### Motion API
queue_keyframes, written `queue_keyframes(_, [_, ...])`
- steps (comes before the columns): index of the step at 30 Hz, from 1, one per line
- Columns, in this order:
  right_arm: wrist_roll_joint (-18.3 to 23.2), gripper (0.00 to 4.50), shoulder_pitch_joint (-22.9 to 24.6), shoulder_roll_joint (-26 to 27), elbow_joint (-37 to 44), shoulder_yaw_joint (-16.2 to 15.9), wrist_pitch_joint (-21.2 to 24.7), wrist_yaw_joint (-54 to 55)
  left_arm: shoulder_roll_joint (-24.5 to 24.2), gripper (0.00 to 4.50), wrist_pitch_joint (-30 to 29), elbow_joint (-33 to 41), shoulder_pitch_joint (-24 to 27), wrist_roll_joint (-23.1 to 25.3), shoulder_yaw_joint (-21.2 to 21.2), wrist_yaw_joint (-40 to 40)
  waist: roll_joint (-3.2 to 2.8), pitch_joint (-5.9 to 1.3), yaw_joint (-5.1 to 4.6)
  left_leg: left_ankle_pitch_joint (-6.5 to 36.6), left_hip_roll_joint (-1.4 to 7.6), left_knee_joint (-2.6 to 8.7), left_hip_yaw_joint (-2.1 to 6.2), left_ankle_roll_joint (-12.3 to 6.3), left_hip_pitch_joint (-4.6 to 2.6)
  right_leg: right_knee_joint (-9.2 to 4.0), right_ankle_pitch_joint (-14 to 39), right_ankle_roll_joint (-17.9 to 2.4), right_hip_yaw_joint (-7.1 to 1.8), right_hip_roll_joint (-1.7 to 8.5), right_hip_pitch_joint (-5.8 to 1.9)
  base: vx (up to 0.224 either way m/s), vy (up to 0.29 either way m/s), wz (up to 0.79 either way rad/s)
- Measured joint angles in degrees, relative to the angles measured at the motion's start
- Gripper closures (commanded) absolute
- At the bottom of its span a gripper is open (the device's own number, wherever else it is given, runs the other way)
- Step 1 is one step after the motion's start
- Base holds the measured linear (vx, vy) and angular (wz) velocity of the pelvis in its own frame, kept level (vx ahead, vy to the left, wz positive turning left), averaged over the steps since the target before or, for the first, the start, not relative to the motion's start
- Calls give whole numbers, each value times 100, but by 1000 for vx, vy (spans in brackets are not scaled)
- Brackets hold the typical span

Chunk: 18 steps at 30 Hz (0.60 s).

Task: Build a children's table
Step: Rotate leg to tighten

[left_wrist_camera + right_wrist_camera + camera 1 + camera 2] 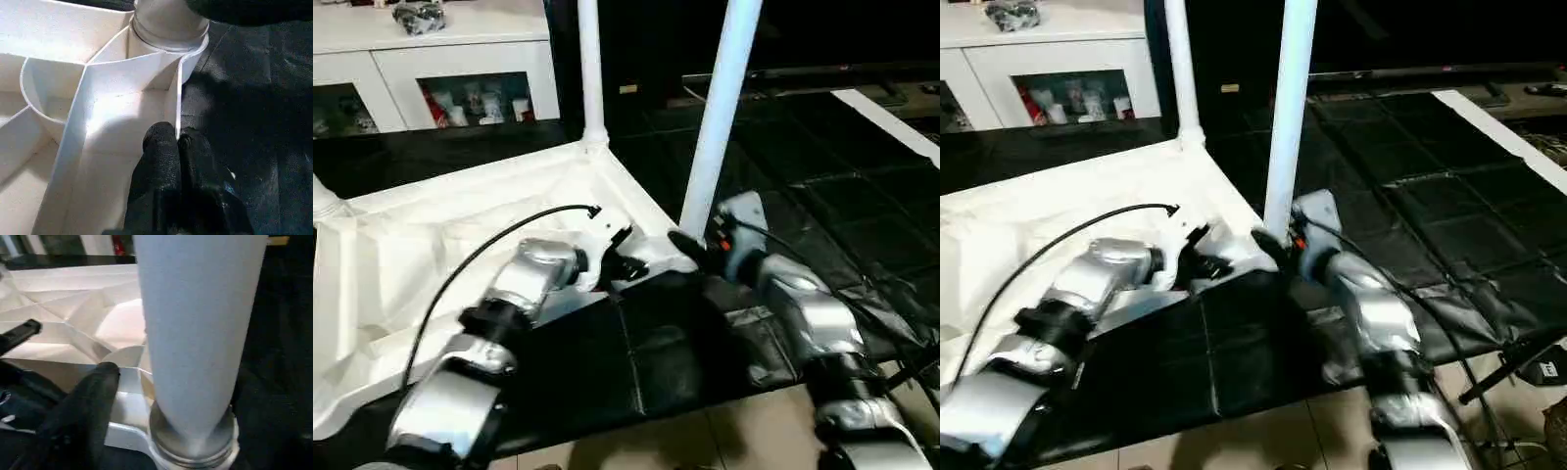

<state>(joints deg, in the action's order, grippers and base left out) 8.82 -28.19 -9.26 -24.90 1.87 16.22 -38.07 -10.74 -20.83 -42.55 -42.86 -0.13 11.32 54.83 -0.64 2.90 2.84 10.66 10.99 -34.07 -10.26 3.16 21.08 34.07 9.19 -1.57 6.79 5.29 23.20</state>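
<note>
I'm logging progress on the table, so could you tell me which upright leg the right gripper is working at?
The near-corner leg, the one closest to the robot. The right gripper is at its base, while the other upright leg stands at the far corner.

Upright leg point(717, 117) blocks the corner; black mat point(822, 186) beyond lies open.

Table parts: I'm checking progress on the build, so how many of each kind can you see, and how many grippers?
Table top, upside down: 1
Legs standing in corner sockets: 2, the near leg and the far leg
Leg stub at the picture's left edge: 1
Grippers: 2, the left gripper and the right gripper
Total: 6
</note>
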Motion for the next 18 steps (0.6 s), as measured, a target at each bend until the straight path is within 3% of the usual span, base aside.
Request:
queue_keyframes(6, [26, 7, 1, 2, 0, -18, -5, -67, -1, 450, 7, 0, 0, 10, 0, -9, 0, 0, 0, 8, 0, -2, 0, 16, -1, 1, -3, -5, 0, 0, 0, 0, 0, 0])
queue_keyframes(18, [33, 7, 1, 4, 1, -30, -6, -123, -2, 450, 7, 0, 0, 12, 0, -10, 0, 0, -3, 8, 0, -2, 0, 16, -1, 0, -3, -4, 0, 0, 0, 0, 0, 0])
